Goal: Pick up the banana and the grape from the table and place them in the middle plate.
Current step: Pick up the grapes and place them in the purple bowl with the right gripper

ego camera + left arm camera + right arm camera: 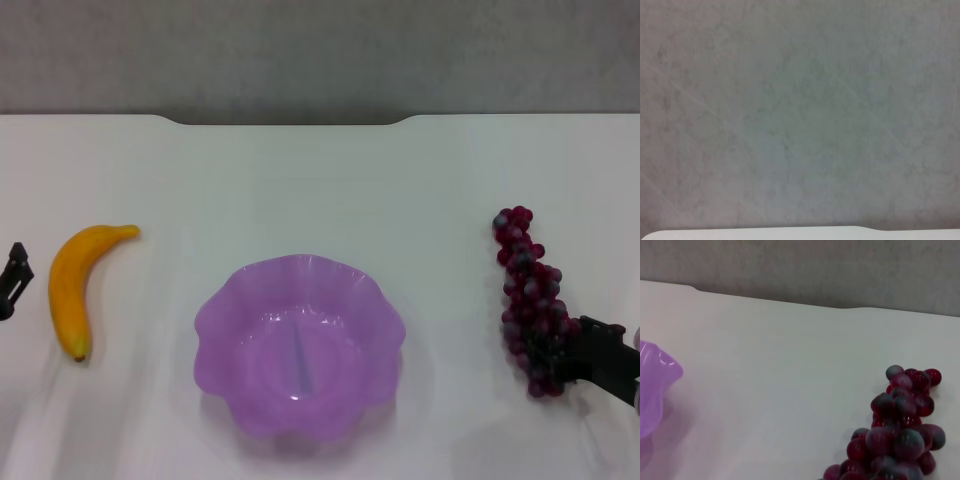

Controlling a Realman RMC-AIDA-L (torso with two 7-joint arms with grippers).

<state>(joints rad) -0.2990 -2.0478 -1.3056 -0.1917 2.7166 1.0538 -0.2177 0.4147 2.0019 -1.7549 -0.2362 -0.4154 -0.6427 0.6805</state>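
Right end effector sits at lower right of the frame, against the near end of the grape, whose long axis runs up-frame; grip state cannot be told. Banana lies left, beside the left end effector, which is open. Middle plate stands empty on the tabletop. No legible markings.

Lab bench; bare white table; grey wall

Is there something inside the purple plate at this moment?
No fruit is inside the middle plate; only its translucent purple bottom shows. The banana lies on the table to its left, the grape to its right, with the right pincer at the bunch.
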